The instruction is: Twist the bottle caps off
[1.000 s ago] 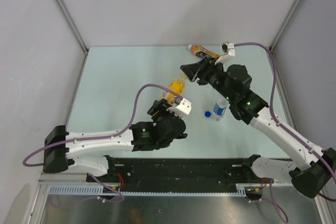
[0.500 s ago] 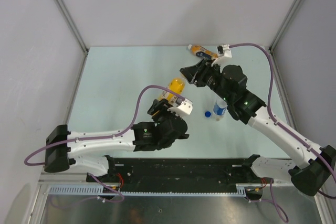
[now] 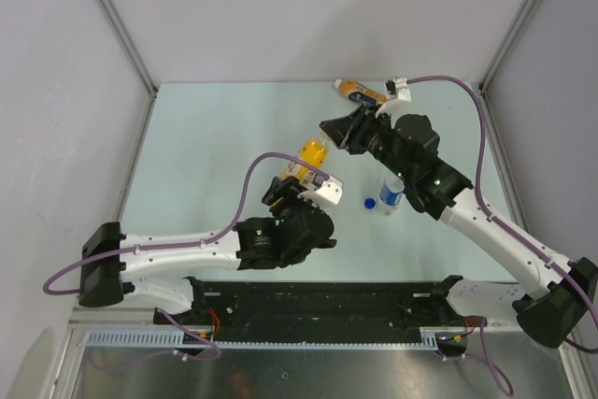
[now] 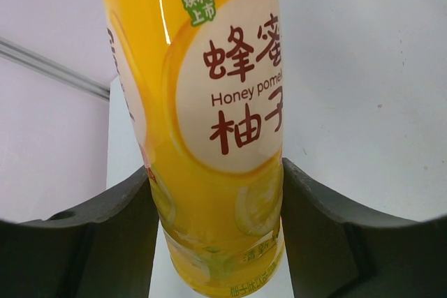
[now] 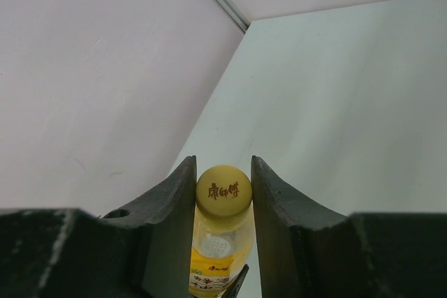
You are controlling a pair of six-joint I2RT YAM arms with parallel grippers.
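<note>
My left gripper [image 3: 301,175] is shut on the lower body of the yellow-liquid bottle [image 3: 312,152] and holds it tilted up off the table. In the left wrist view the bottle [image 4: 209,116] fills the space between both fingers [image 4: 328,228]. My right gripper [image 3: 340,134] is at the bottle's top. In the right wrist view its jaws are closed on the yellow cap [image 5: 223,190], with both fingers [image 5: 176,200] touching it. The clear bottle with a blue label [image 3: 392,195] stands capless, and its blue cap [image 3: 370,202] lies beside it. The orange bottle [image 3: 360,92] lies at the back.
Grey walls enclose the pale green table [image 3: 215,137] on the left, back and right. The orange bottle lies close to the back wall behind my right arm. The arm bases and a black rail [image 3: 327,301] line the near edge.
My right gripper has shifted slightly left and down onto the top of the yellow bottle. My left gripper still holds the bottle, which has barely moved.
</note>
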